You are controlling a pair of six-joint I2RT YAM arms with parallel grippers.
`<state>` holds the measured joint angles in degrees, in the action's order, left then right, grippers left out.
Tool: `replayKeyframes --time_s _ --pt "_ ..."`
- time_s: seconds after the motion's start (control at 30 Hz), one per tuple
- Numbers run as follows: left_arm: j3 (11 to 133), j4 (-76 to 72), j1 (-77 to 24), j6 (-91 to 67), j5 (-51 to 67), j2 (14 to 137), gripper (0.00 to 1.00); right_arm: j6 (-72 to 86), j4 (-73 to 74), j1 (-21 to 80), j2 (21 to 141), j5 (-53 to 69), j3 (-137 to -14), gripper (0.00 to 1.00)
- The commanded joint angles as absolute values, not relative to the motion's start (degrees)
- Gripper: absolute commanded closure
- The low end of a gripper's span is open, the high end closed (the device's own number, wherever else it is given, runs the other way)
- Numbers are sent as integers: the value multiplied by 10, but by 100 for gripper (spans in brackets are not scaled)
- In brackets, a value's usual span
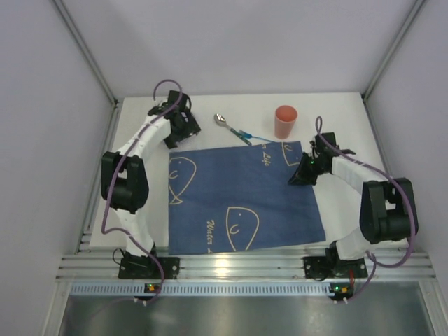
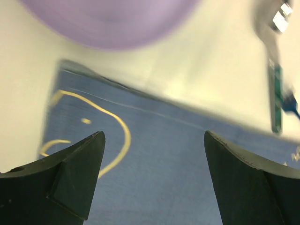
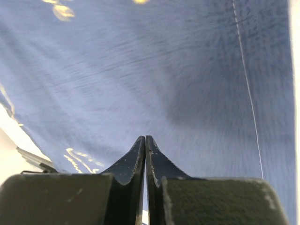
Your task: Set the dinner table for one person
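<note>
A blue cloth with yellow fish drawings (image 1: pixel 238 196) lies flat on the white dinner table (image 1: pixel 336 112). A spoon with a blue-green handle (image 1: pixel 241 131) and an orange-pink cup (image 1: pixel 285 121) stand beyond the cloth's far edge. My left gripper (image 1: pixel 180 136) is open and empty above the cloth's far left corner (image 2: pixel 164 164); the spoon (image 2: pixel 277 93) shows at its upper right. My right gripper (image 1: pixel 295 180) is shut, its tips (image 3: pixel 145 138) low over the cloth (image 3: pixel 164 70) near its right edge. I see no fold of cloth between its jaws.
Slotted aluminium rails (image 1: pixel 238 269) run along the near edge and the left side. Grey wall panels close in the table at the back and sides. A purple cable (image 2: pixel 108 18) hangs blurred across the top of the left wrist view.
</note>
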<state>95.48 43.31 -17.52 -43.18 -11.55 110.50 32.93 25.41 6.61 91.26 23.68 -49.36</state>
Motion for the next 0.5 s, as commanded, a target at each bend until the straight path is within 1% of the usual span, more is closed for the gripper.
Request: replayKeyframes --time_s 0.0,0.03,0.1,0.13,0.2,0.23,0.33,0.47 --pt "914 412 -88 -447 -114 1071 9 308 362 74 802 191 -559 100" --pt "906 406 -59 -444 -109 1071 9 308 379 75 781 187 -566 93" --pt "893 389 -37 -425 -99 1079 9 309 421 74 719 176 -583 82" --pt "891 384 -21 -419 -98 1084 9 310 431 74 701 175 -587 71" --pt "889 365 -7 -404 -92 1102 8 313 460 75 657 164 -594 63" --pt "889 355 -4 -402 -84 1110 8 314 467 74 644 162 -594 60" --pt "906 336 30 -404 -75 1153 7 319 485 74 605 157 -584 58" --pt "943 292 41 -405 -31 1221 4 316 461 72 587 167 -582 54"
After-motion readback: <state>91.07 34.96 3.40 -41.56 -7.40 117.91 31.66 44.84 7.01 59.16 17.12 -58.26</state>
